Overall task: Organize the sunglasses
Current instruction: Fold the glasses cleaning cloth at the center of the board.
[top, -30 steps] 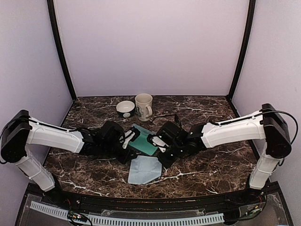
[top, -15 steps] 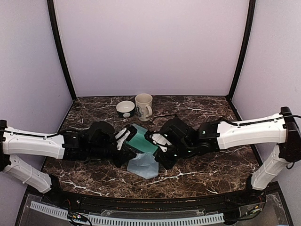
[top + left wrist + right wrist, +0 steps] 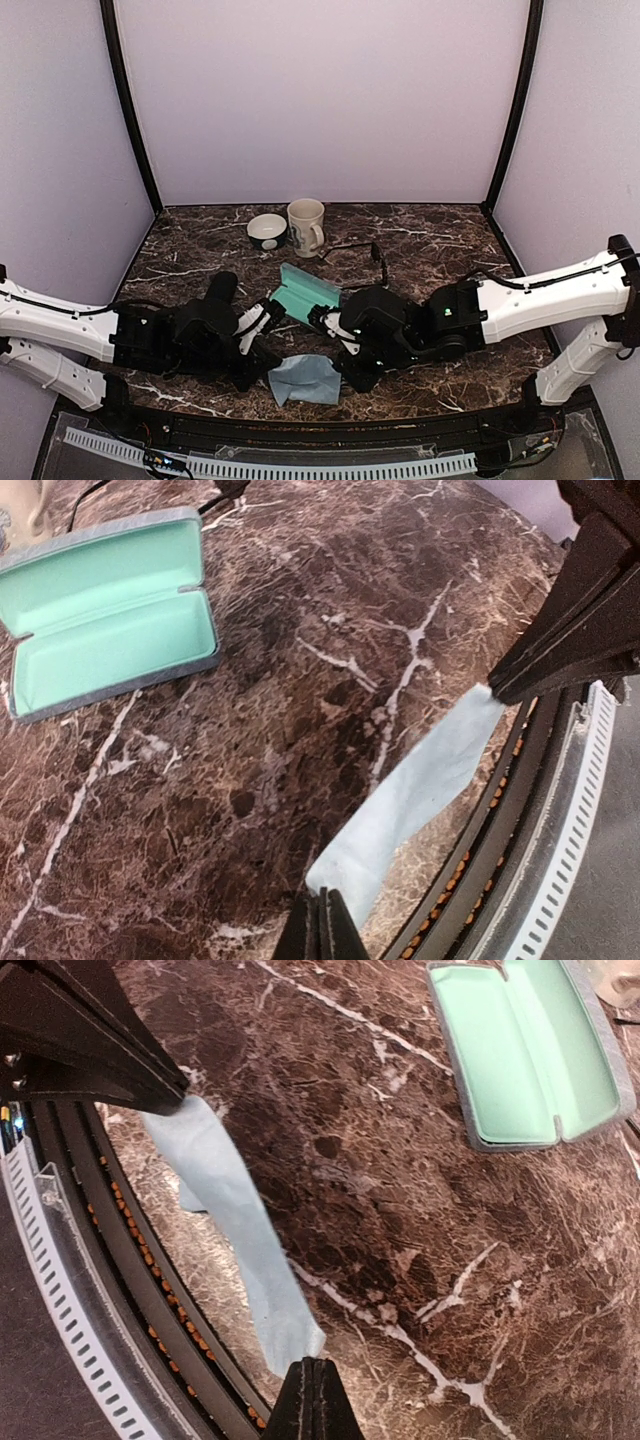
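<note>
Left end effector (image 3: 320,928) is pinched shut on one corner of a pale blue cloth (image 3: 305,380), and the right end effector (image 3: 310,1398) is pinched shut on the opposite corner, so the cloth hangs between the two tips as a loose band. Both arms reach low and inward from the sides, their black wrists facing each other across the cloth. The landmark for everything else is the glasses case (image 3: 305,295), which lies open on the dark marbled table (image 3: 450,230) with its mint-green lining facing up and its grey shell underneath. The cloth is in front of the case, toward the arm bases, close to the table's near edge and apart from the case. In each wrist view it runs along that edge's curved black rim. Whether its middle rests on the table cannot be told. The left end effector is in front of the case and to its left, the right one in front and to its right. Behind the case and to its right lies one pair of sunglasses (image 3: 372,250), thin, black and wire-framed, resting on the table outside the case and well clear of both end effectors. Further behind the case, near the back wall, a cream mug (image 3: 306,227) stands upright with its handle turned to the right. A small bowl (image 3: 267,231), dark outside and white inside, sits just beside the mug on its left.
</note>
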You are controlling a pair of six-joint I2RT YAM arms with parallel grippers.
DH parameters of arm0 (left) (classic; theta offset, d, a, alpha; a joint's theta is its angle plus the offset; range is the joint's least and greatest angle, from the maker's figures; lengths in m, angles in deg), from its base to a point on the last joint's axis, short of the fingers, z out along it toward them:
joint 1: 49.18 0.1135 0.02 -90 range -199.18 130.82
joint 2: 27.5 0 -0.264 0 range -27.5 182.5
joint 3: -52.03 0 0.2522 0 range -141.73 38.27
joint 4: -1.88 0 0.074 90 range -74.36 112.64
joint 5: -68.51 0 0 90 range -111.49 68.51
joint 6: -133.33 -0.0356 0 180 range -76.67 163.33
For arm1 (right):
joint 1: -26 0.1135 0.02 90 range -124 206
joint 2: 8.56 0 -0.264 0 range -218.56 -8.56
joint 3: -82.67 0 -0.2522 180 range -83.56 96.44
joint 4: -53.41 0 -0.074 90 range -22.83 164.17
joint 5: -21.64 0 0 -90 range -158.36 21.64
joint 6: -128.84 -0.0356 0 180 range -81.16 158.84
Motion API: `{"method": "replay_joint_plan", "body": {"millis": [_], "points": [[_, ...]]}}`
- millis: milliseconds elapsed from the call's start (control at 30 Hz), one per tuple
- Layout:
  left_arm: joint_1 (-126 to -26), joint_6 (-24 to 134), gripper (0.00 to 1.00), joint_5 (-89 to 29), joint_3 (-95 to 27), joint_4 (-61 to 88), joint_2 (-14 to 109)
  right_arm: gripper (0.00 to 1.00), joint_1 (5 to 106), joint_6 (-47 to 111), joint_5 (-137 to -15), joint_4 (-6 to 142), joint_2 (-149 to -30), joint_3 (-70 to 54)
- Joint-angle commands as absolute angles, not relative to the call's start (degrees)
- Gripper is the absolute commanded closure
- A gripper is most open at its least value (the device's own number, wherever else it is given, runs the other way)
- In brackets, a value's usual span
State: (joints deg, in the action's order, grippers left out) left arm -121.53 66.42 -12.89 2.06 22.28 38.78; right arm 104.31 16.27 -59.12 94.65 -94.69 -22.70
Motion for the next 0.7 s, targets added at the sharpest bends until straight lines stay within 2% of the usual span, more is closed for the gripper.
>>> {"method": "replay_joint_plan", "body": {"millis": [0,167,433,600,667], "points": [[-121.66,67.95,1.0,-8.38,3.48,21.12,40.49,1.0,103.85,13.97,-53.76,96.03,-95.47,-23.71],[-120.65,67.08,1.0,-3.8,1.71,19.69,45.32,1.0,99.95,14.9,-52.86,95.61,-97.51,-23.35],[-112.83,61.74,1.0,-8.55,0.32,13.05,50.13,1.0,94.58,20.07,-54.47,93.31,-101.63,-22.07],[-112.63,60.27,1.0,-9.08,-1.74,13.65,53.17,1.0,92.11,18.59,-63.01,87.33,-102.78,-24.11],[-112.63,60.65,1.0,-9.41,-1.72,13.79,53.43,0.94,91.64,16.76,-66.4,84.19,-103.42,-24.91]]}}
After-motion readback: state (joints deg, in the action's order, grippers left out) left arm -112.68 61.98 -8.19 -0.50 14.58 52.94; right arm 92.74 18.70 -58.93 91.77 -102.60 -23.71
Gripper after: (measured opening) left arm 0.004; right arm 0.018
